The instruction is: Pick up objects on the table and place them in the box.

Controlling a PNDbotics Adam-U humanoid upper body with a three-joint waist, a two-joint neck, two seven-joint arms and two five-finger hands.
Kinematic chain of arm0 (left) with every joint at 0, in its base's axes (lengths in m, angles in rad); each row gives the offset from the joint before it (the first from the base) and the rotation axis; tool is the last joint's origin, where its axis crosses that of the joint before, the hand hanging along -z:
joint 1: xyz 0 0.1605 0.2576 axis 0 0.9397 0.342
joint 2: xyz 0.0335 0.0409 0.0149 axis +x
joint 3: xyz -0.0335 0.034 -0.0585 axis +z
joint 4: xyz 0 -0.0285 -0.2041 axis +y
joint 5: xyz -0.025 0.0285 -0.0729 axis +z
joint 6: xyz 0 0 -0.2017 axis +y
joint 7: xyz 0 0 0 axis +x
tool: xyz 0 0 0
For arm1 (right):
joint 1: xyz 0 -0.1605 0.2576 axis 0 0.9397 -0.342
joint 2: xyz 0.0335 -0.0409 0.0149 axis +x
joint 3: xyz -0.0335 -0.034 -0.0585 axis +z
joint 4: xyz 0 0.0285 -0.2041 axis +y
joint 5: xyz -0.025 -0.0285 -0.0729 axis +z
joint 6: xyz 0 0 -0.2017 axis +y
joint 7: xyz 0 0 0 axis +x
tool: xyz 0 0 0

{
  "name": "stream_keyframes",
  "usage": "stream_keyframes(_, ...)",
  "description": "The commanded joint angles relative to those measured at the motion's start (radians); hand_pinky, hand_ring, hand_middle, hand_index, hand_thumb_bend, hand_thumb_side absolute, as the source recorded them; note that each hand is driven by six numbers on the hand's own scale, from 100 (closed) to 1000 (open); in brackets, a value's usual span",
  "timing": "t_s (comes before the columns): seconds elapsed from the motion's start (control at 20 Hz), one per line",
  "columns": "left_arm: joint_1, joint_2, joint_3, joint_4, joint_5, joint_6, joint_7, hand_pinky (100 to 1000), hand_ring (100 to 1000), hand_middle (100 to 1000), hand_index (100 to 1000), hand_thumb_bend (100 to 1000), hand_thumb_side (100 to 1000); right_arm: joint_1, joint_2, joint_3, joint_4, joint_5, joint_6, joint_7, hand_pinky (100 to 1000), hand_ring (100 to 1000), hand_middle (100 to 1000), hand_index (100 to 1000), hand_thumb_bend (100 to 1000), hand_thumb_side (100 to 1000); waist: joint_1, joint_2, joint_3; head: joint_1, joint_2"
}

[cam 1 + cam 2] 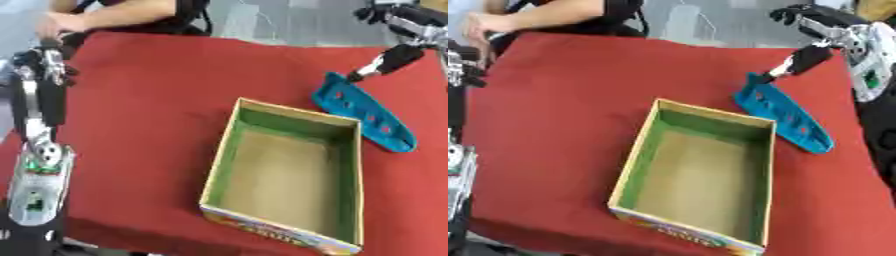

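My left arm point(37, 165) is showing as a silver-white casing with a small green patch and a dark panel near its lower end, running into black segments with silver joints higher up. My right hand point(802, 59) is looking black with a pale tip, and the right forearm point(866, 55) behind it is wearing silver-grey shells over black parts.

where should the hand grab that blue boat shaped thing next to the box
Probably the far end of the blue boat-shaped thing, coming from above and behind, where the right hand already hovers near it. It is long and narrow, and its other side lies close beside the box.
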Motion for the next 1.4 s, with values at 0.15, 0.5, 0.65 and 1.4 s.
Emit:
stream_keyframes(0.15, -0.005, 0.028, 0.009, -0.010, -0.005, 0.005, 0.005, 428, 458, 562, 638, 100, 966, -0.001, -0.036, -0.015, -0.038, -0.015, 0.021, 0.000, 865, 878, 903, 999, 1000, 472, 0.003, -0.017, -0.002, 0.002, 0.001)
stream_keyframes(0.5, -0.001, 0.029, 0.008, -0.008, -0.004, 0.005, 0.004, 428, 458, 562, 638, 100, 967, 0.024, -0.044, -0.031, -0.040, -0.032, 0.049, -0.022, 847, 866, 892, 996, 1000, 461, 0.002, -0.021, -0.006, -0.064, 0.006)
stream_keyframes(0.65, 0.000, 0.029, 0.009, -0.008, -0.004, 0.005, 0.004, 428, 458, 562, 638, 100, 967, 0.028, -0.042, -0.034, -0.032, -0.033, 0.054, -0.025, 842, 862, 887, 994, 1000, 456, 0.003, -0.022, -0.006, -0.069, 0.008)
stream_keyframes(1.4, 0.001, 0.029, 0.008, -0.009, -0.003, 0.005, 0.003, 428, 458, 563, 636, 100, 968, 0.031, -0.027, -0.036, -0.003, -0.017, 0.066, -0.032, 774, 809, 836, 959, 1000, 428, 0.003, -0.020, -0.006, -0.109, 0.016)
